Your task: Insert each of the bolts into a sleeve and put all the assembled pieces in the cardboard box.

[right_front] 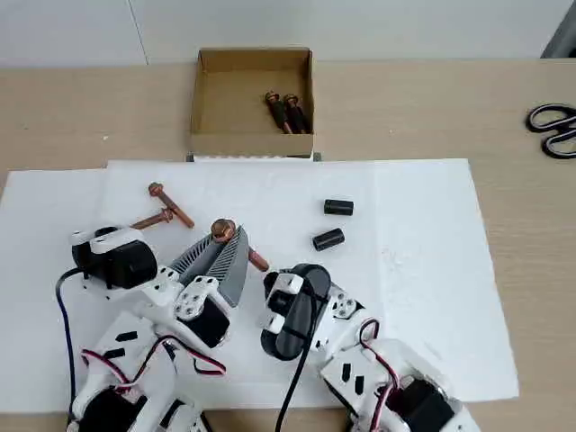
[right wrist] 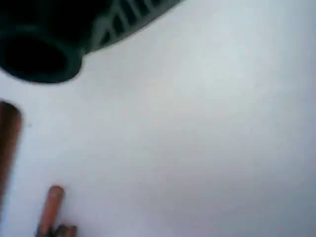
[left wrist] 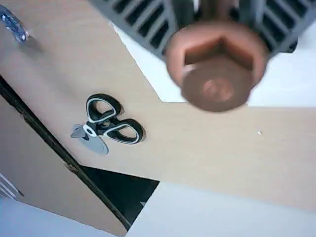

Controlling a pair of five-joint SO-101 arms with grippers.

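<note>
My left gripper (right_front: pixel 227 243) is shut on a copper bolt (right_front: pixel 223 230), whose hex head (left wrist: pixel 217 64) sits between the grey ribbed fingers (left wrist: pixel 138 19). The shaft (right_front: pixel 258 262) slants toward my right arm (right_front: pixel 301 306). My right gripper (right wrist: pixel 49 44) is shut on a black sleeve (right wrist: pixel 34 59), its open end facing the bolt's tip (right wrist: pixel 7 143). Two loose bolts (right_front: pixel 171 205) lie on the white paper, and two loose sleeves (right_front: pixel 338 207) (right_front: pixel 328 239) lie right of centre. The cardboard box (right_front: pixel 209 99) at the back holds two assembled pieces (right_front: pixel 288 112).
White paper (right_front: pixel 423 270) covers the middle of the wooden table (right_front: pixel 432 108). Black-handled scissors (right_front: pixel 553 130) lie at the far right edge and are also in the left wrist view (left wrist: pixel 111 126). Both arm bases crowd the front edge.
</note>
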